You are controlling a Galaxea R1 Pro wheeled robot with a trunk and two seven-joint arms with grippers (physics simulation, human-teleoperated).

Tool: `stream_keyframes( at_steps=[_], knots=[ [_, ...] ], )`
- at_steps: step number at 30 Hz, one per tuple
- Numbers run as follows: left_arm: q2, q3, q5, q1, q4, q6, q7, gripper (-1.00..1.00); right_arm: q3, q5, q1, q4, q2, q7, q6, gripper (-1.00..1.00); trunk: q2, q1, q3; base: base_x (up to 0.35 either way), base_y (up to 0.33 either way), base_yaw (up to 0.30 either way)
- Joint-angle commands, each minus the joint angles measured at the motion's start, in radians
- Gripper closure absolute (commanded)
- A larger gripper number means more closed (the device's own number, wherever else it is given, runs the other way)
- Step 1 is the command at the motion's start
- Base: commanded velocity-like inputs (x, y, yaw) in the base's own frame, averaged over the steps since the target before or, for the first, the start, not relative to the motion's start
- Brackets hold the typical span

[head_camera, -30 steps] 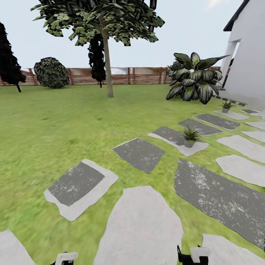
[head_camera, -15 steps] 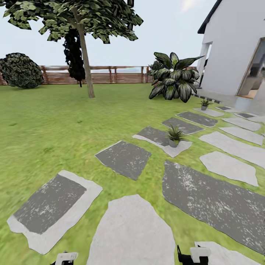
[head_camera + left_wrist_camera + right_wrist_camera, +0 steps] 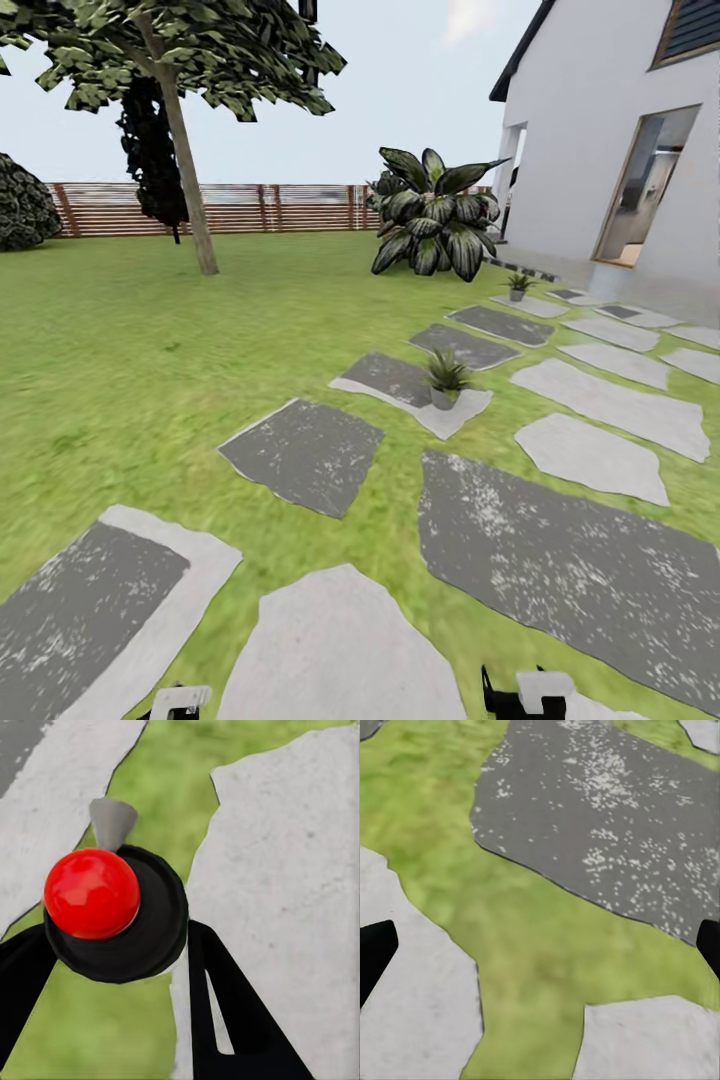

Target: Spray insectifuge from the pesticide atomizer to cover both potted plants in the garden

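In the left wrist view the pesticide atomizer (image 3: 91,892) shows as a black round body with a glossy red knob and a grey cone nozzle. My left gripper (image 3: 112,945) is shut on it, a black finger on each side. My right gripper (image 3: 540,945) is open over grass and paving, holding nothing. In the head view, one potted plant (image 3: 445,380) stands in its small grey pot on a stepping stone ahead, slightly right. The second potted plant (image 3: 517,285) stands farther back on a pale stone near the house. Both are well away from my grippers.
Flat grey and pale stepping stones (image 3: 560,545) cross the lawn (image 3: 150,360) from front to right. A big striped-leaf shrub (image 3: 432,215) stands behind the far pot. A tree (image 3: 185,150) and a wooden fence (image 3: 270,208) close the back. The white house (image 3: 600,170) is at the right.
The head view has swung to the right: tree, shrub and stones have slid left in the picture and more of the house shows. The potted plants themselves have not moved.
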Motion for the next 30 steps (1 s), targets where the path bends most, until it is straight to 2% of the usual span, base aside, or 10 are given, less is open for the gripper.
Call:
stream_keyframes(
  at_steps=[1, 18, 30],
  knots=[
    [0.000, 0.009, -0.010, -0.001, 0.001, -0.004, -0.005, 1.00, 0.000, 0.009, -0.001, 0.001, 0.000, -0.007, -0.001, -1.00, 0.000, 0.000, -0.001, 0.340, 0.000, -0.014],
    [0.000, 0.009, -0.010, -0.001, 0.001, -0.004, -0.005, 1.00, 0.000, 0.009, -0.001, 0.001, 0.000, -0.007, -0.001, -1.00, 0.000, 0.000, -0.001, 0.340, 0.000, -0.017],
    [0.000, 0.009, -0.010, -0.001, 0.001, -0.005, -0.005, 1.00, 0.000, 0.009, -0.001, 0.001, 0.000, -0.007, -0.001, -1.00, 0.000, 0.000, -0.001, 0.340, 0.000, -0.220]
  ],
)
